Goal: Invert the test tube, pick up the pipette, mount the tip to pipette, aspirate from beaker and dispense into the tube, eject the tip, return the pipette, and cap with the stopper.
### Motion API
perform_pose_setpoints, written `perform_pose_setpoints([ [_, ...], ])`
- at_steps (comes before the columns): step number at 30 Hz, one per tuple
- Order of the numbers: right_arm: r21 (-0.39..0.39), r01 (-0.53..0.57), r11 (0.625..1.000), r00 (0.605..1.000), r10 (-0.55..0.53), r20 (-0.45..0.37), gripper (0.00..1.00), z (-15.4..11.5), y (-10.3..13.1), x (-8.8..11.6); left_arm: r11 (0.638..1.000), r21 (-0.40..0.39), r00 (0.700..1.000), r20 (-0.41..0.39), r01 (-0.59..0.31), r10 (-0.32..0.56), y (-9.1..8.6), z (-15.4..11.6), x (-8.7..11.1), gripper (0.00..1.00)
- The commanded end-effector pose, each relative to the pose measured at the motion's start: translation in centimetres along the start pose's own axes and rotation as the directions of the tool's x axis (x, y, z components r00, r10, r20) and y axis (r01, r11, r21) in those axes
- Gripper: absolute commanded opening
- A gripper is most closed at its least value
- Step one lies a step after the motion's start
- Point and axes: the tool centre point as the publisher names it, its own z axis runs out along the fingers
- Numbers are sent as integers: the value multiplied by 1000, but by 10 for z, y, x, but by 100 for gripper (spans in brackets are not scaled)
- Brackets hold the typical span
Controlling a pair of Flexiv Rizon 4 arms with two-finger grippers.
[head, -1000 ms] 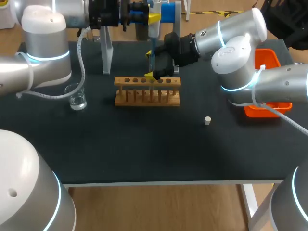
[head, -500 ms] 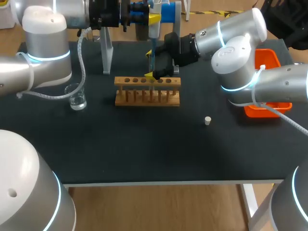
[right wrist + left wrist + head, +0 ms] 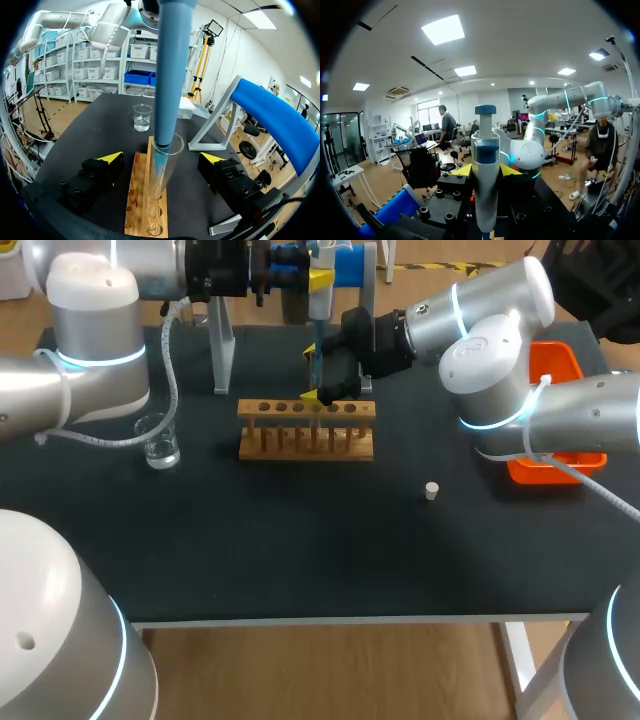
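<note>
The test tube [image 3: 161, 175], thin clear glass, stands upright in a hole of the wooden rack [image 3: 141, 210], at centre frame in the head view, with the tapered blue pipette tip [image 3: 170, 75] lowered through its mouth. This looks like the dispensing step. The tip is best held centred and plumb, off the glass wall, with the plunger pressed slowly so nothing splashes out of the narrow bore. The left end effector [image 3: 486, 171] clamps the smooth white-and-blue pipette [image 3: 485, 150] from both sides. The right end effector [image 3: 161, 158] is spread wide, its fingers flanking the tube without touching it. Left of the rack stands the glass beaker [image 3: 158, 442]; at lower right the small pale stopper [image 3: 431, 490] lies on the matte black surface [image 3: 300, 540].
</note>
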Motion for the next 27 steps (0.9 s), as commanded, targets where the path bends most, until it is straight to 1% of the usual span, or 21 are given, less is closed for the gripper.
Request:
perform_pose_setpoints([
  [1, 2, 0, 1000, 1000, 0, -2, 100, -1, 0, -1, 1000, 4, 1000, 0, -3, 3, 1, 0, -1, 0],
  [20, 2, 0, 1000, 1000, 0, -2, 100, -1, 0, -1, 1000, 4, 1000, 0, -3, 3, 1, 0, -1, 0],
  [27, -8, -10, 1000, 1000, 10, 1, 100, -15, -4, -2, 1000, 4, 1000, 0, -3, 3, 1, 0, -1, 0],
])
